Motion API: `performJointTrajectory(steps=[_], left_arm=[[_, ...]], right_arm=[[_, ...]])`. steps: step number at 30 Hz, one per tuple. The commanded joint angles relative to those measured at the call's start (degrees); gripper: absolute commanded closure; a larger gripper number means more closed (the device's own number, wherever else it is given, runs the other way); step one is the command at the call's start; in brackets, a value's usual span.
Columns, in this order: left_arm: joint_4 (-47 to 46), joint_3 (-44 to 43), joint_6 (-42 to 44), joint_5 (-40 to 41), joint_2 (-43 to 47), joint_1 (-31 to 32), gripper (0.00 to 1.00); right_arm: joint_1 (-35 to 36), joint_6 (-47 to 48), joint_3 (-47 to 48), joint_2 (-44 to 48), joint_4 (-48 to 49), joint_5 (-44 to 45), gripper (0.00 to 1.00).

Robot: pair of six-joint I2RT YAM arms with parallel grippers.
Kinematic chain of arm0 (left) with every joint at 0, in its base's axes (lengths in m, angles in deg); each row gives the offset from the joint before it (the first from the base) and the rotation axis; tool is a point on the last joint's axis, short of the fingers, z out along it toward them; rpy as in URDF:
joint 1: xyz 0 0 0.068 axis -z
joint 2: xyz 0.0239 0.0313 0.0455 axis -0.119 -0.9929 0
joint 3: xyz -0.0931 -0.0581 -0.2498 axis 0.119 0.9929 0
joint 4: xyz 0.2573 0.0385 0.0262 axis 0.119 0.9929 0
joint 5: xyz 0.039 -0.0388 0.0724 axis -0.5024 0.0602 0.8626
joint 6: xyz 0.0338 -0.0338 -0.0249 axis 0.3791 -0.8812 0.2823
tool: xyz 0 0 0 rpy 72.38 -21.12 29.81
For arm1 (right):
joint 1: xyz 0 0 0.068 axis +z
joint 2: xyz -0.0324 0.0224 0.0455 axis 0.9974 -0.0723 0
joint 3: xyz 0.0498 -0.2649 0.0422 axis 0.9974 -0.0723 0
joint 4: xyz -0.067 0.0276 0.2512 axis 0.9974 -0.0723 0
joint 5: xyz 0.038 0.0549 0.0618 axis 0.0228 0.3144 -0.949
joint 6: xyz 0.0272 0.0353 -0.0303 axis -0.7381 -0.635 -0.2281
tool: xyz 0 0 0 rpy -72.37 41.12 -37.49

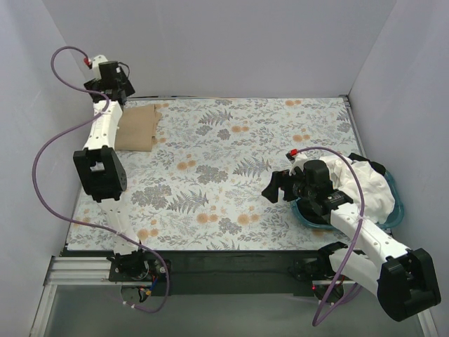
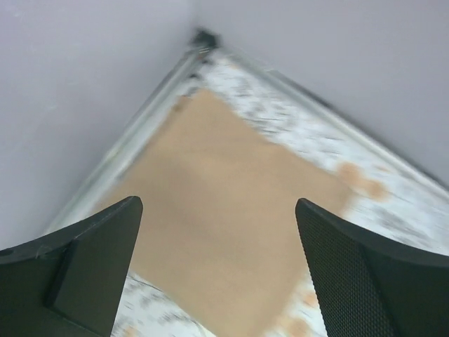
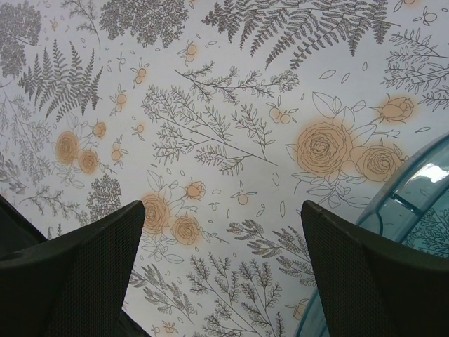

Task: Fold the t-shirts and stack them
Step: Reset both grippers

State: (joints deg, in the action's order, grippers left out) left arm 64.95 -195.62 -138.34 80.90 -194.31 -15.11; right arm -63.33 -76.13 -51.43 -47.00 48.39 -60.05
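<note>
A folded tan t-shirt [image 1: 137,127] lies flat at the far left of the table; it also fills the middle of the left wrist view [image 2: 231,210]. My left gripper [image 1: 114,88] hovers above its far edge, open and empty [image 2: 219,210]. A white t-shirt [image 1: 365,191] lies crumpled in the teal basin [image 1: 397,210] at the right, with a black t-shirt [image 1: 365,160] showing at its far edge. My right gripper [image 1: 275,188] is open and empty [image 3: 223,210] over the bare floral cloth, just left of the basin [image 3: 414,189].
The table is covered by a floral cloth [image 1: 231,161]. White walls close in the left, far and right sides. A metal rail [image 1: 210,270] runs along the near edge between the arm bases.
</note>
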Motion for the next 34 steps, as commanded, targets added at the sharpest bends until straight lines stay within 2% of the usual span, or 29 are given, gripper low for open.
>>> performJointTrajectory(steps=[1,4,7,10,12,13,14,16,17,21,28,34], left_arm=[[-0.39,3.87,-5.59,-3.18,10.36,10.17,0.09],[-0.66,8.87,-8.76,-8.81,14.4,14.06,0.08],[-0.66,14.31,-12.71,-7.78,20.19,17.57,0.07],[-1.8,25.47,-18.07,-6.54,28.78,21.09,0.07],[-3.81,36.18,-21.05,-6.63,34.68,23.73,0.06],[-5.65,40.31,-21.6,-6.02,41.41,26.53,0.06],[-9.59,49.57,-22.3,-6.01,44.61,28.03,0.06],[-11.99,57.62,-25.71,-5.75,53.9,30.84,0.06],[-12.96,63.75,-27.21,-5.83,56.31,31.3,0.06],[-11.39,75.64,-31.87,-4.78,66.08,31.83,0.05],[-4.62,80.16,-33.28,-1.54,74.08,32.09,0.05],[-3.39,78.23,-34.08,-5.65,77.77,32.18,0.04]], right_arm=[[-0.11,2.34,1.72,-0.22,-1.21,0.67,0.02],[-0.11,4.1,2.16,-1.1,-1.48,-1.87,0.02],[-0.02,4.19,2.6,-2.41,-1.48,-3.37,0.02],[-0.02,4.01,2.6,-3.64,-1.31,-4.34,0.02],[-0.02,3.75,2.25,-3.56,-1.05,-4.16,0.02],[-0.02,3.84,1.99,-3.04,-0.96,-4.08,0.02],[-0.02,3.84,1.73,-2.51,-0.7,-3.73,0.02],[-0.02,3.84,1.29,-0.67,-0.17,-3.37,0.02],[-0.02,3.84,0.59,0.04,0.27,-3.55,0.02],[-0.02,3.14,-1.08,3.11,1.68,-1.88,0.02],[-0.02,2.43,-3.89,6.63,6.86,-2.41,0.02],[-0.02,2.35,-4.96,6.81,7.57,-1.79,0.02]])
